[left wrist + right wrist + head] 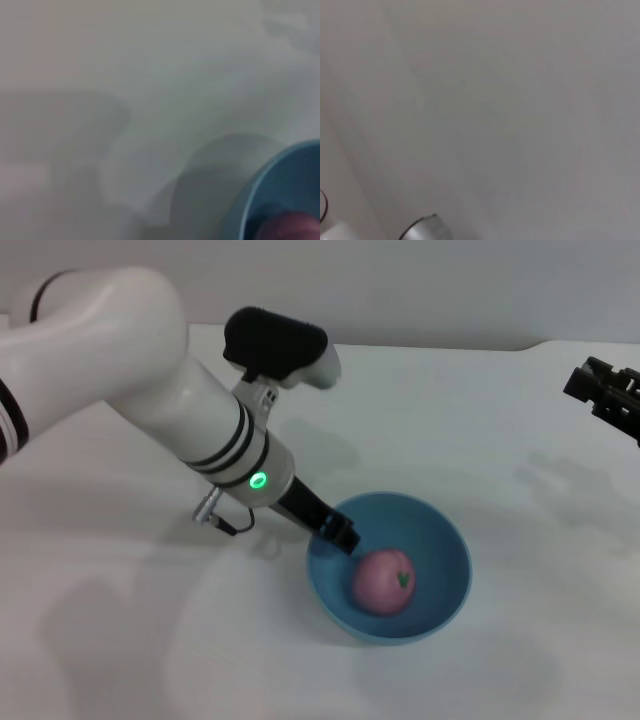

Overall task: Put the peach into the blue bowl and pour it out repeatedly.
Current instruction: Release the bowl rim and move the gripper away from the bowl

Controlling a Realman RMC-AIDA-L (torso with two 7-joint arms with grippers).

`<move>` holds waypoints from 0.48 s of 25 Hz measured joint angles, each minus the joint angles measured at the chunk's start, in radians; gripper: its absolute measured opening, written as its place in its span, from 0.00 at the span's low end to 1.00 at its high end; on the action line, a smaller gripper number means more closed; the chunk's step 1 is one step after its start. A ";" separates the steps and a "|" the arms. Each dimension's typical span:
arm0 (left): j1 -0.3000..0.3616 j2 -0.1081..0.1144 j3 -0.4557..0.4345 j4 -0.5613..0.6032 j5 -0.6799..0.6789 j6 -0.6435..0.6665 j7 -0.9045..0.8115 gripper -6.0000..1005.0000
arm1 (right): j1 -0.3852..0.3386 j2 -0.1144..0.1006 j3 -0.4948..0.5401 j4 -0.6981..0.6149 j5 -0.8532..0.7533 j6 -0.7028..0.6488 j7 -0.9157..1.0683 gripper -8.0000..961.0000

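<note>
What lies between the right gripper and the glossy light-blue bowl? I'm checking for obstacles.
Nothing: in the head view only bare white table separates the right gripper, at the far right edge, from the light-blue bowl.

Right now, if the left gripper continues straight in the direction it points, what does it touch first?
Probably the peach inside the blue bowl: the left gripper sits at the bowl's rim, aimed down toward it. Depth is uncertain.
</note>
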 joint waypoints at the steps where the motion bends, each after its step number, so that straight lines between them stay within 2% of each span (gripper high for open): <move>1: -0.002 0.001 -0.011 0.001 -0.001 0.001 0.000 0.32 | 0.000 0.000 0.000 0.000 0.000 0.000 -0.002 0.43; 7: 0.002 0.004 -0.131 0.007 -0.011 0.007 0.022 0.42 | 0.000 0.001 0.001 0.003 -0.001 0.006 -0.004 0.43; 10: 0.014 0.005 -0.187 0.007 -0.059 0.015 0.091 0.47 | -0.001 0.001 0.001 0.007 -0.002 0.022 -0.005 0.43; 12: 0.024 0.007 -0.225 0.007 -0.099 0.023 0.146 0.47 | -0.002 0.001 0.001 0.018 -0.003 0.036 -0.009 0.43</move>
